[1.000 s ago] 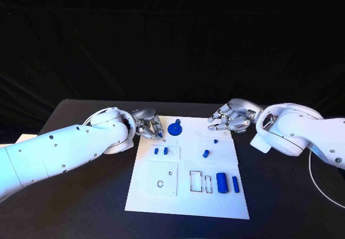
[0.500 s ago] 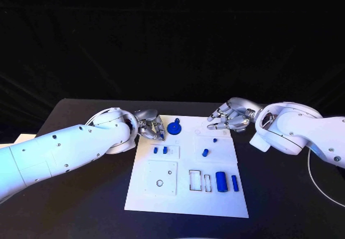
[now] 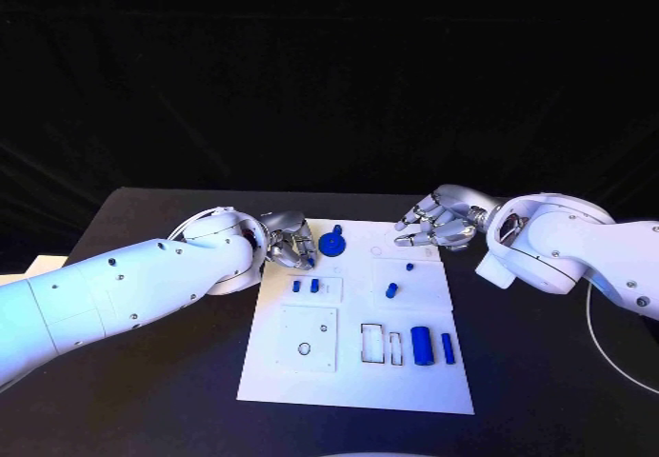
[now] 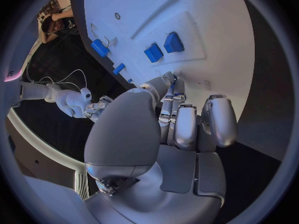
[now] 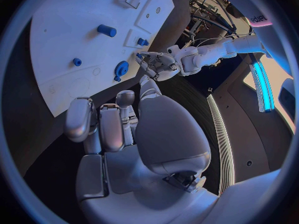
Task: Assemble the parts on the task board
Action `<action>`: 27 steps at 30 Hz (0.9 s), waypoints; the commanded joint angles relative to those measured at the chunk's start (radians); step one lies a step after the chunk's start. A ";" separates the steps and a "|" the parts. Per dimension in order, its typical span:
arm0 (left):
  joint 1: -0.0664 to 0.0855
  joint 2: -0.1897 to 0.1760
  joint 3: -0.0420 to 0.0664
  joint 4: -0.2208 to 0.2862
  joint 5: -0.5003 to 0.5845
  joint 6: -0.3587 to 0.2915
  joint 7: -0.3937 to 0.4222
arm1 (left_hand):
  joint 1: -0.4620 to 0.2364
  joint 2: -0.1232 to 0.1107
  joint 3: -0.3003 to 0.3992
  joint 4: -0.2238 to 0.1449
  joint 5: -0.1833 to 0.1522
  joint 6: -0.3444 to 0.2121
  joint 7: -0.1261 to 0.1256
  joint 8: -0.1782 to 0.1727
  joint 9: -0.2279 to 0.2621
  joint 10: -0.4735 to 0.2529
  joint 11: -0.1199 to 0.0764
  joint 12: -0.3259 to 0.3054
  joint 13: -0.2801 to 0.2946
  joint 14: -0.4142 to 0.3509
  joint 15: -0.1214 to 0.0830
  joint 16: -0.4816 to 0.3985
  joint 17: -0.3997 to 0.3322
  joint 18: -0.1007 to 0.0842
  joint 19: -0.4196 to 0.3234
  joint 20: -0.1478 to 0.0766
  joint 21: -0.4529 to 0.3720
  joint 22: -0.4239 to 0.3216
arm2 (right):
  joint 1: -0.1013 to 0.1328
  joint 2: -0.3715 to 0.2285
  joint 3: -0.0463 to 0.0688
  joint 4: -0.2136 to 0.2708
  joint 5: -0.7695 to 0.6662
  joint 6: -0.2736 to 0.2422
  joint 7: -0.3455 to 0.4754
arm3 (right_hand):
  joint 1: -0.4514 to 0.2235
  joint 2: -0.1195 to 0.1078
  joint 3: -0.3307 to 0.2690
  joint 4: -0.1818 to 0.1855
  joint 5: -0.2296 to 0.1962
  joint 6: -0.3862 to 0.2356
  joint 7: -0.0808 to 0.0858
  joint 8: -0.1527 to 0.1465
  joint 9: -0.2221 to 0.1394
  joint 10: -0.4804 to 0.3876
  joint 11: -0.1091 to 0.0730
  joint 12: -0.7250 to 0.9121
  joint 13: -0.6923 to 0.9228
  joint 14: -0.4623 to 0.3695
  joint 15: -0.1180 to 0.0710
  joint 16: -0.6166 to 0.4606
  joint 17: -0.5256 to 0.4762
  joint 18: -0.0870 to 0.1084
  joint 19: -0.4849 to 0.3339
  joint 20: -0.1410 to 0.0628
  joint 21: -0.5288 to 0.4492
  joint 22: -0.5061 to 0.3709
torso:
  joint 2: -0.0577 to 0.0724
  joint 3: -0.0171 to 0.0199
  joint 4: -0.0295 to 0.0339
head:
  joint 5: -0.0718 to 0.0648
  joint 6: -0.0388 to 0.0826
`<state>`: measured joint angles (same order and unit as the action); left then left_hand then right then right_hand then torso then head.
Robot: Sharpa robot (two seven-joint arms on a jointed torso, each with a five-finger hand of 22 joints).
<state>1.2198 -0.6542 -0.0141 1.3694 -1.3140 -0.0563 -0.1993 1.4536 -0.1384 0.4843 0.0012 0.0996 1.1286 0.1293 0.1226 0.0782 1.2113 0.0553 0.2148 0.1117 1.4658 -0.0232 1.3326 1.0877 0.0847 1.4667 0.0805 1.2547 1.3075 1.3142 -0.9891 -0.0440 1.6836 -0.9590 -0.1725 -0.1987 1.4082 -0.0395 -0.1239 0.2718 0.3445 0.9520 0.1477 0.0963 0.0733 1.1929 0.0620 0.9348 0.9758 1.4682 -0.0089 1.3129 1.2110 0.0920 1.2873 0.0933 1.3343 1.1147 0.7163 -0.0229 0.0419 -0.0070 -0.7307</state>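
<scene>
The white task board (image 3: pixel 360 376) lies in the middle of the table. A round blue knob part (image 3: pixel 334 250) stands near its far left corner, also visible in the right wrist view (image 5: pixel 121 68). My left hand (image 3: pixel 289 248) hovers just left of the knob with its fingers curled in. A sliver of blue (image 4: pixel 173 77) shows at its fingertips, and I cannot tell whether it is held. My right hand (image 3: pixel 437 226) hovers over the board's far right edge, fingers loosely bent and holding nothing. Two small blue blocks (image 3: pixel 305 285), a short peg (image 3: pixel 393 291) and a small stud (image 3: pixel 412 268) sit mid-board.
A thick blue cylinder (image 3: pixel 423 346) and a thin blue bar (image 3: pixel 448 347) lie near the board's right edge, beside empty rectangular slots (image 3: pixel 373 345). A square plate with holes (image 3: pixel 308 338) occupies the left half. Black table (image 3: pixel 151 381) surrounds the board.
My left hand has edged slightly right, closer to the blue knob. My right hand has barely moved.
</scene>
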 commanded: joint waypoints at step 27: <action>-0.006 0.015 -0.006 -0.005 -0.043 0.049 -0.010 | -0.015 -0.001 0.010 -0.002 -0.002 0.012 0.000 -0.002 0.002 0.012 0.000 -0.007 0.003 0.020 -0.004 -0.007 -0.006 -0.016 0.017 -0.007 -0.005 0.045 | -0.001 -0.002 0.000 0.003 -0.003 0.013 0.009 | 0.001 0.007 -0.006 0.000 0.006 0.005 0.000 0.004 0.002 0.003 -0.001 0.003 0.000 0.027 -0.006 -0.005 -0.001 0.007 -0.007 0.002 -0.006 -0.001 | -0.001 -0.0006 0.0005 | 0.000 -0.005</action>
<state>1.2181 -0.6416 -0.0177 1.3623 -1.3504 -0.0362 -0.2071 1.4497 -0.1424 0.4869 -0.0014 0.0996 1.1346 0.1285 0.1187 0.0796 1.2204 0.0535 0.2148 0.1161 1.4658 -0.0231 1.3284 1.0829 0.0848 1.4667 0.0805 1.2547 1.3073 1.3142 -0.9912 -0.0440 1.6853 -0.9588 -0.1723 -0.1975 1.4082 -0.0395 -0.1239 0.2717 0.3445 0.9520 0.1478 0.0962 0.0732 1.1930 0.0619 0.9348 0.9756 1.4682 -0.0090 1.3129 1.2111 0.0920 1.2873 0.0933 1.3343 1.1148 0.7158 -0.0228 0.0424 -0.0077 -0.7356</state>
